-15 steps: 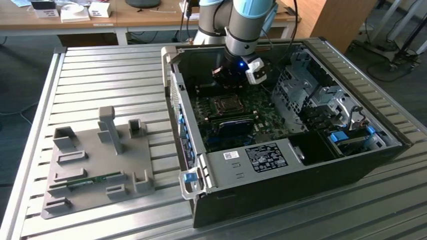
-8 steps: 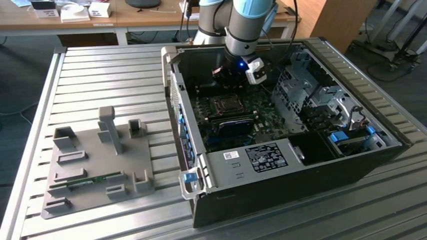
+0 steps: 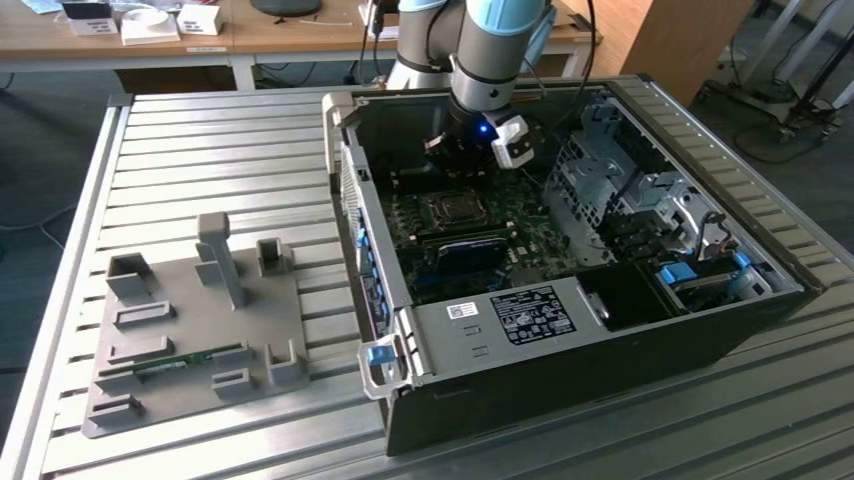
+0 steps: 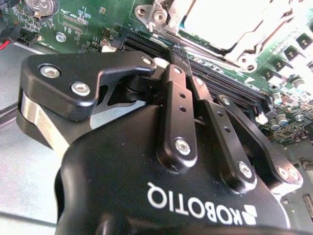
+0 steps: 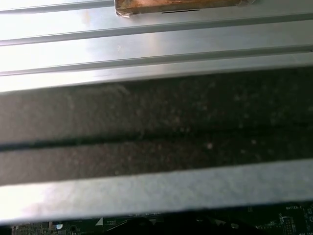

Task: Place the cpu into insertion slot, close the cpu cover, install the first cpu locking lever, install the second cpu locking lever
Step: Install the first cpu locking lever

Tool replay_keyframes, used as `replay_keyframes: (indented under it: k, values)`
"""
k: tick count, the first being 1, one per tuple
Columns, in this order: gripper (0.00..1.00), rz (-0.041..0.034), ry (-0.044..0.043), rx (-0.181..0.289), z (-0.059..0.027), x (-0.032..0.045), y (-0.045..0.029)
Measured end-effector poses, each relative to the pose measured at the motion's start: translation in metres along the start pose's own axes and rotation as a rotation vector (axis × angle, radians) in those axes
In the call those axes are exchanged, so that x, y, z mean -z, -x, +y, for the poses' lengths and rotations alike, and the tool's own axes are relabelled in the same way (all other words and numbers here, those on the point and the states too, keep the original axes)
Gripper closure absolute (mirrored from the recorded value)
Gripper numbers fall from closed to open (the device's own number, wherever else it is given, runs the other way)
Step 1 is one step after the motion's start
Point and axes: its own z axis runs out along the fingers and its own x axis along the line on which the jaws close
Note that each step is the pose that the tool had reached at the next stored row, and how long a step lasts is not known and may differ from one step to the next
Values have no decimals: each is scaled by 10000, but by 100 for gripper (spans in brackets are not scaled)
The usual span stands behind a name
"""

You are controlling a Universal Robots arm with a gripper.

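gripper (image 3: 463, 163): hanging inside the open case (image 3: 400, 330), low over the motherboard (image 3: 534, 235); fingers (image 4: 177, 112) drawn together side by side in the second wrist view, nothing held between them.
cpu (image 4: 220, 19): bright flat top, seated in the insertion slot (image 3: 454, 212); in the exterior view, at about 6 o'clock from the gripper and just beside it.
cpu cover (image 4: 254, 46): silvery frame seemingly lying down around the chip; whether fully flat, not clear.
locking levers: latched or loose, cannot tell.
memory slots (image 4: 142, 43): long and black, running between the fingertips and the socket, very near the tips.
surroundings: white-labelled box (image 3: 534, 315) at 5 o'clock from the socket; grey fixture tray (image 3: 187, 320) on the slatted table (image 3: 227, 150), at 8 o'clock from the case and well apart.
risk, collision: likely a knock against the memory slots or the small parts beside them, given how little room lies around the closed tips.
risk, lever: probably a spring-back if pushed off-centre or released short of its hook.
risk, socket: possibly bent pins from pressing a frame over a chip not sitting square.
risk, case wall: scraping possible, with the wrist riding close to the dark rim.
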Motion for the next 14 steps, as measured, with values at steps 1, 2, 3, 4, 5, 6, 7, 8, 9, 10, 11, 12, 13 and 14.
replay_keyframes:
  k: [1,2,3,4,5,6,7,8,9,10,11,12,13,14]
  values:
    - [89,0,0,0,0,0,0]
    - [89,0,0,0,0,0,0]
    - [89,-1,0,-1,1,0,0]
    - [89,-1,3,-5,1,-1,0]
    - [89,-2,4,-11,1,-1,0]
    - [89,-3,4,-23,2,-1,0]
    - [89,-7,4,-40,3,-1,0]
    - [89,-17,1,-104,3,-1,3]
    - [89,-23,-1,-141,3,1,5]
    - [89,-29,-2,-177,4,2,5]
    - [89,-34,-2,-208,5,6,6]
    - [89,-38,-2,-233,5,11,6]
    - [89,-42,-3,-255,7,18,6]
    - [89,-45,-3,-270,9,26,6]
